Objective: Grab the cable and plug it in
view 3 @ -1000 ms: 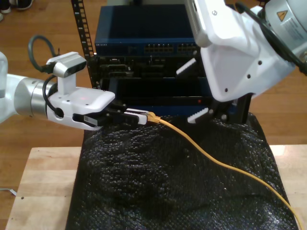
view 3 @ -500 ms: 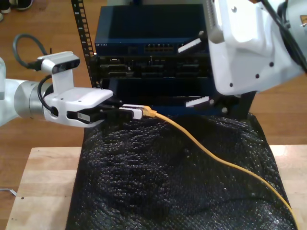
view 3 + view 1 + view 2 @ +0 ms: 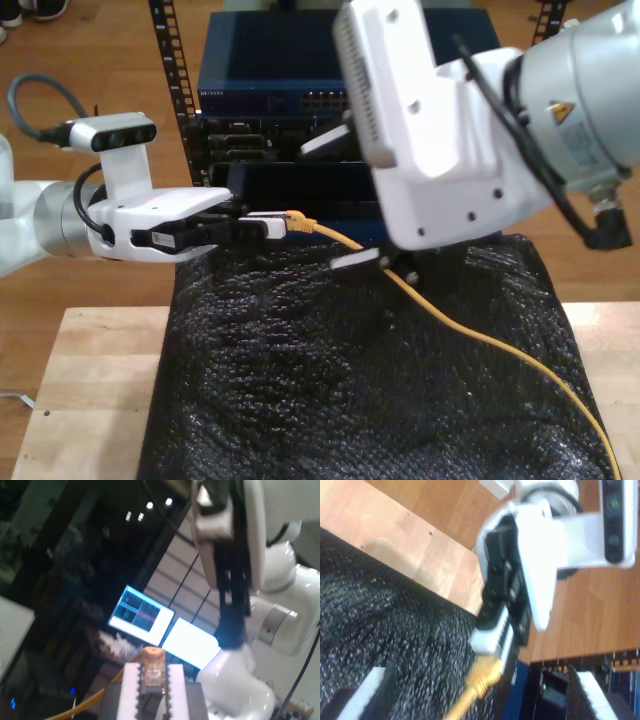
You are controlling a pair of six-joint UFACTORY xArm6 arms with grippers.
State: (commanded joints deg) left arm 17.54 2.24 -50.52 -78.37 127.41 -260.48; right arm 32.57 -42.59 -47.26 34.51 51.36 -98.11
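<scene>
Cable (image 3: 440,320) end sits pinched between the white pads of my first gripper (image 3: 268,226) at the exterior view's left, the plug (image 3: 152,672) poking out past the fingertips toward the dark rack of network gear (image 3: 270,110) behind. From there the yellow line runs across the black bubble-wrap mat (image 3: 300,380) on the wooden table (image 3: 90,390) down to the exterior view's lower right. Above the mat's far edge, right of the plug in the exterior view, my second gripper (image 3: 345,200) hangs with its jaws spread wide and holding nothing.

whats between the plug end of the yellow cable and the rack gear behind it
Bare gap in the exterior view: the yellow cable, pinched in my first gripper, has nothing between its tip and the rack equipment.
</scene>
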